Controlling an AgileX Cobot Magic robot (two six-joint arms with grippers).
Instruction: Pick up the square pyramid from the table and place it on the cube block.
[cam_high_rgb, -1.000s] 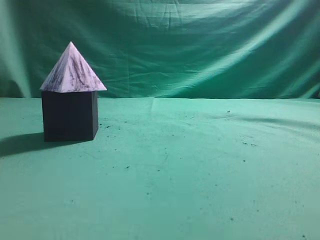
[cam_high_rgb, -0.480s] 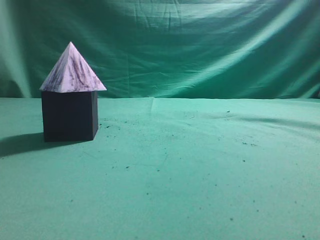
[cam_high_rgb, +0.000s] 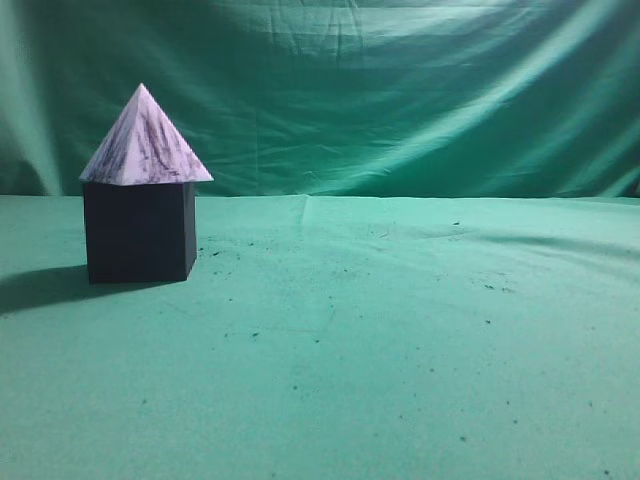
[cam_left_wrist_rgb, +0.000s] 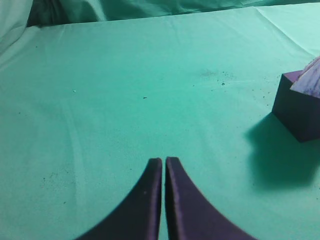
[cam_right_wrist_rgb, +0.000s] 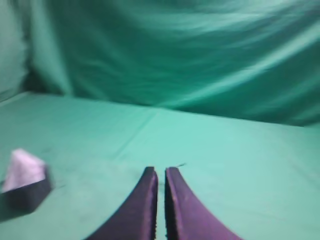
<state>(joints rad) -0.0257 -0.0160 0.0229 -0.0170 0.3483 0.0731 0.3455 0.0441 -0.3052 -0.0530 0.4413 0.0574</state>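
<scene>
The pyramid (cam_high_rgb: 146, 140) sits point-up on top of the cube (cam_high_rgb: 138, 232), its base resting flat on the cube's upper face and overhanging the edges a little on each side, so the stack looks like a small house on the left part of the tabletop (cam_high_rgb: 400, 340). Nothing is touching it: no arm shows in the exterior view at all. The left hand (cam_left_wrist_rgb: 163, 161) hovers over bare green cloth with its two dark fingers drawn together to a thin slit, holding nothing; the stack lies off to its right at the frame's edge, well apart from the fingertips, with only a corner of the pyramid showing there. The right hand (cam_right_wrist_rgb: 160, 171) is likewise pinched nearly closed and empty, raised above the cloth, with the pyramid on the cube blurred and low at the far left of its view. Judging from this, the task's work looks finished: the pyramid is off the tabletop, placed on the cube, released, and standing upright without any visible tilt. What remains, if anything, is only for the arms to settle at rest away from the stack; the one risk I can see is a stray sweep knocking the pyramid off.
</scene>
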